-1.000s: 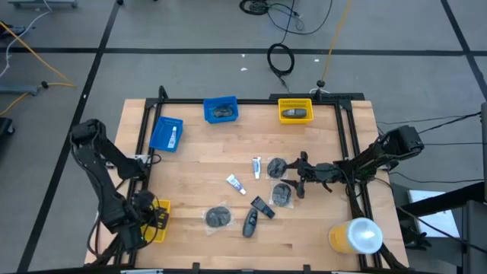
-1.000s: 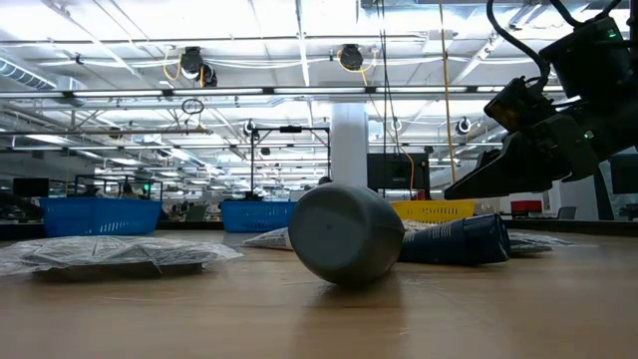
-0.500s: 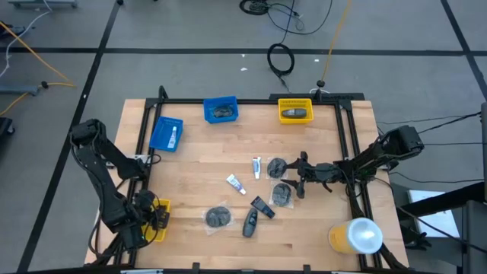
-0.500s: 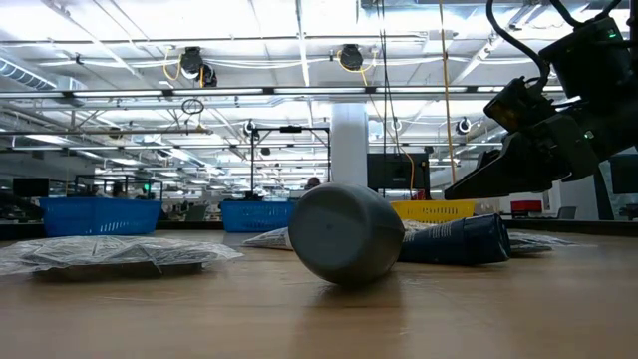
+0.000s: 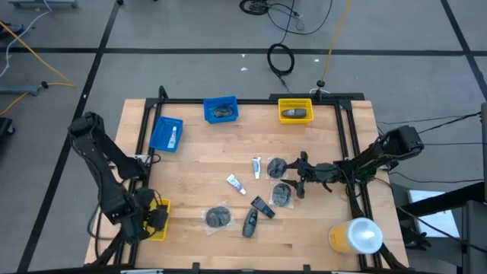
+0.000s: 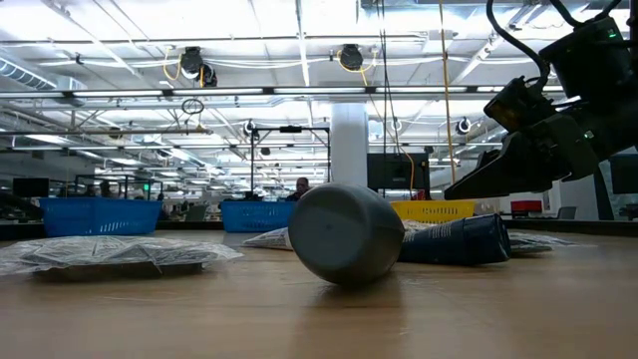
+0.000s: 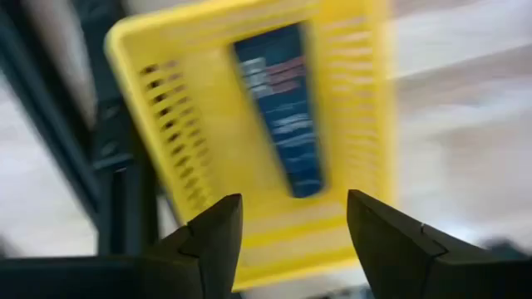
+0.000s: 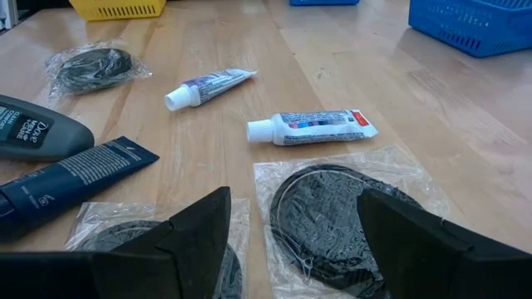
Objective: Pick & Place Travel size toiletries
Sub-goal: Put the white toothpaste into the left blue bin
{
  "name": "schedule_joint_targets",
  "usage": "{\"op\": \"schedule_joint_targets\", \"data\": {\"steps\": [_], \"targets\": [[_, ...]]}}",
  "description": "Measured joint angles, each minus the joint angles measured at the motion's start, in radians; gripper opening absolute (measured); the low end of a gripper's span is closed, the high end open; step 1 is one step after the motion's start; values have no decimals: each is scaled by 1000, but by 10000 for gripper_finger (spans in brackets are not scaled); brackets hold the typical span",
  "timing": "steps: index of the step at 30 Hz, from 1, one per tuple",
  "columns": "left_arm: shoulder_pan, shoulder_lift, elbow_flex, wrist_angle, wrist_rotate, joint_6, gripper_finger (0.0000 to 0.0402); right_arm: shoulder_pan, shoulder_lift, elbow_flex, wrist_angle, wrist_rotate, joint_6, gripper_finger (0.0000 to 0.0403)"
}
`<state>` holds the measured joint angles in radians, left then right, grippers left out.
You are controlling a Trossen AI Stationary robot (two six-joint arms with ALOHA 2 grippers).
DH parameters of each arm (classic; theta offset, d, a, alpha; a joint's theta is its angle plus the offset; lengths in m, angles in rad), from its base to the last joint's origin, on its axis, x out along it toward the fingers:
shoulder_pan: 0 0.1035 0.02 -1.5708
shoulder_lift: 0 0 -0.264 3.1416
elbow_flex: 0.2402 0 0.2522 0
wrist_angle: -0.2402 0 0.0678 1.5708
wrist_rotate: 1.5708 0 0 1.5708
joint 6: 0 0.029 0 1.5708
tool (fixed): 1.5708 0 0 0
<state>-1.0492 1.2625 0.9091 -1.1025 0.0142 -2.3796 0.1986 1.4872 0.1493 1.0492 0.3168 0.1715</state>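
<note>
Toiletries lie mid-table: two white tubes (image 5: 256, 167) (image 5: 235, 183), three wrapped dark-grey pads (image 5: 277, 166) (image 5: 282, 194) (image 5: 218, 217), a dark blue tube (image 5: 262, 207) and a dark bottle (image 5: 249, 224). My right gripper (image 5: 298, 175) hovers open just right of two pads; its wrist view shows the pads (image 8: 332, 208) between its fingers (image 8: 291, 241) without touching. My left gripper (image 5: 148, 218) is open above the yellow bin (image 7: 249, 124) at the near left corner. A dark blue item (image 7: 283, 108) lies in that bin.
Two blue bins (image 5: 221, 110) (image 5: 167, 134) and a yellow bin (image 5: 295, 111) stand along the far and left sides, each with an item inside. A large yellow-and-white cylinder (image 5: 355, 236) stands at the near right corner. A black frame (image 5: 346, 144) borders the table.
My left arm has lifted its elbow and shifted a little over the near-left yellow bin; its wrist view is blurred by motion. The toiletries lie where they were.
</note>
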Motion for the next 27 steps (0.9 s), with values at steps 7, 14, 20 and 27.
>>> {"op": "schedule_joint_targets", "data": {"steps": [7,14,20,27], "targets": [[88,-90,29,16,-493,258,168,0,0,0,0,0,0,254],[198,-73,29,99,-980,745,149,0,0,0,-7,-3,0,254],[348,-6,29,147,-995,958,147,0,0,0,-7,-3,0,254],[543,62,-78,580,-755,1358,147,0,0,0,-7,-3,7,254]]}}
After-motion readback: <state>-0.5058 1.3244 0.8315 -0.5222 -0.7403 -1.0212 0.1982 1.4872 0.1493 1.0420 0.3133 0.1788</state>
